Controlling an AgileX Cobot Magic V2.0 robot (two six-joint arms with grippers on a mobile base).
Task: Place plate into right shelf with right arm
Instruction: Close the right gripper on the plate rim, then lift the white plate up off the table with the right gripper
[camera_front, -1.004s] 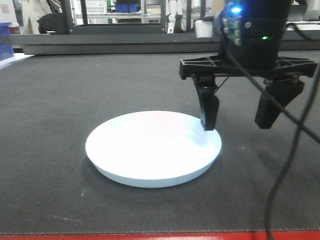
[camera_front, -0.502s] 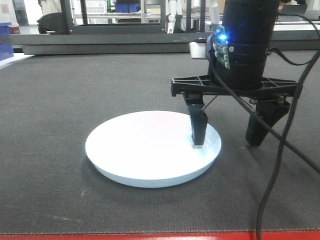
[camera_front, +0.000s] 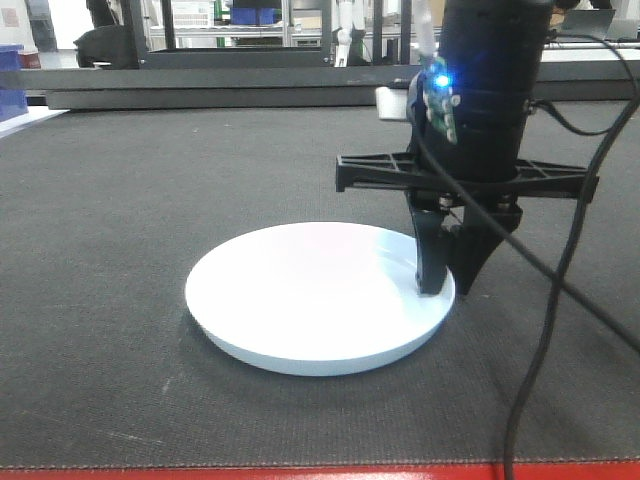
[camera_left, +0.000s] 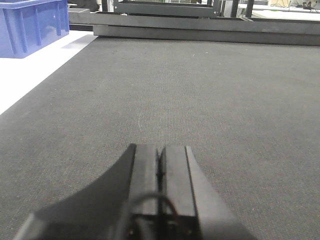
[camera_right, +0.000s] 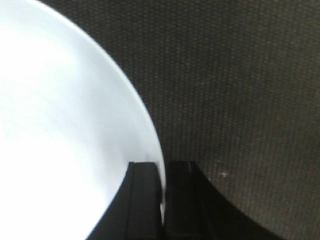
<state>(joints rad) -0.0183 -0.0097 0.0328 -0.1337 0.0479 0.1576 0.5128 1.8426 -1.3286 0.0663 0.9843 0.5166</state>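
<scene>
The white round plate (camera_front: 310, 305) lies flat on the dark mat in the front view. My right gripper (camera_front: 443, 280) points straight down at the plate's right edge and is shut on its rim, one finger inside the dish, one outside. In the right wrist view the plate (camera_right: 60, 125) fills the left half and its rim runs between the two fingers of the right gripper (camera_right: 163, 172). My left gripper (camera_left: 160, 152) is shut and empty, held level well above the mat. The right shelf is not clearly in view.
A black frame bar (camera_front: 200, 95) runs across the far edge of the mat (camera_front: 120, 200). A blue bin (camera_left: 30, 25) stands on a white surface at far left in the left wrist view. A red table edge (camera_front: 300, 472) lies at the front. Black cables (camera_front: 540, 350) hang beside the right arm.
The right gripper's fingers, wide apart over the plate's right edge before, came down and closed on the rim. The plate shifted slightly to the right.
</scene>
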